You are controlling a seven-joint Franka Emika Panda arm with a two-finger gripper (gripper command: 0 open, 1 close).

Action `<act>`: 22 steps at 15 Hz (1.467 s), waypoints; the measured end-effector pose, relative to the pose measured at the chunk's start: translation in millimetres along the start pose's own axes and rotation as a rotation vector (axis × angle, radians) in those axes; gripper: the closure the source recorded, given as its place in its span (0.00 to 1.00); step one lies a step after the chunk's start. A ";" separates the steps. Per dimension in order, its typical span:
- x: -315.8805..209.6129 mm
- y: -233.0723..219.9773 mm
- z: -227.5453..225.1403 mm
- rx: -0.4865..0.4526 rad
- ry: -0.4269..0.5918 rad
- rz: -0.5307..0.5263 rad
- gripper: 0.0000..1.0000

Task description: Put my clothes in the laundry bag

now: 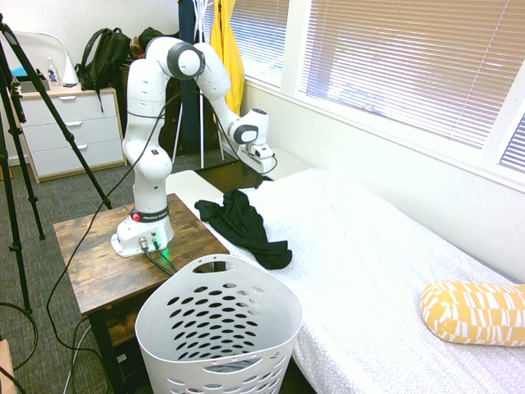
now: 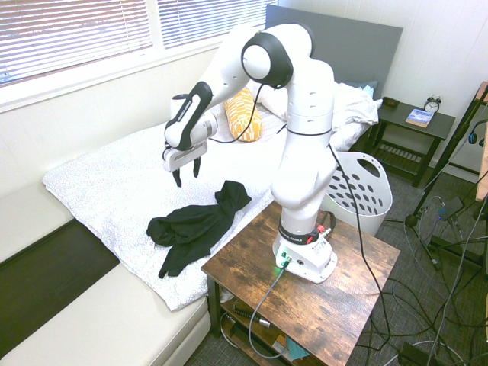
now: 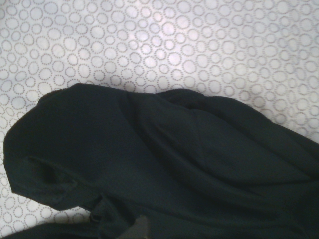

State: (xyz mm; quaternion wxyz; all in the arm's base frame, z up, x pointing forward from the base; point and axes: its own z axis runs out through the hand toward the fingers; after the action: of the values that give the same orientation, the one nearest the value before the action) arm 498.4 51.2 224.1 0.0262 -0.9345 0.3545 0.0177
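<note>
The clothes (image 1: 244,226), one limp black garment, lie crumpled on the near edge of the white bed (image 1: 369,246), beside the wooden table. They show in the second exterior view (image 2: 197,225) and fill the lower part of the wrist view (image 3: 164,169). My gripper (image 2: 187,174) hangs open and empty a short way above the bed, just past the garment's far end, fingers pointing down. It touches nothing. In the first exterior view the gripper (image 1: 262,168) is above and behind the garment. The laundry bag (image 1: 217,328), a white holed basket, stands on the floor against the bed and table (image 2: 358,191).
The wooden table (image 1: 98,263) bearing the arm sits close to the bed's side. A yellow patterned pillow (image 1: 476,312) lies further up the bed. A dark nightstand (image 2: 412,126) stands beyond the basket. A white dresser (image 1: 70,131) and a hanging yellow garment (image 1: 230,49) are at the wall.
</note>
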 end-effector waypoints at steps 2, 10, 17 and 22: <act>-6.8 -27.4 31.2 -0.013 -0.028 -0.036 0.00; -67.4 -99.9 112.0 -0.091 -0.080 -0.185 0.00; -64.3 -89.8 169.0 -0.196 -0.071 -0.242 0.00; -57.3 -89.3 205.4 -0.236 -0.081 -0.281 1.00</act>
State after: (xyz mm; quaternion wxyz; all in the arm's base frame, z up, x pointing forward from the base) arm 511.8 168.5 25.4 -0.0671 -0.9700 0.2146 0.0929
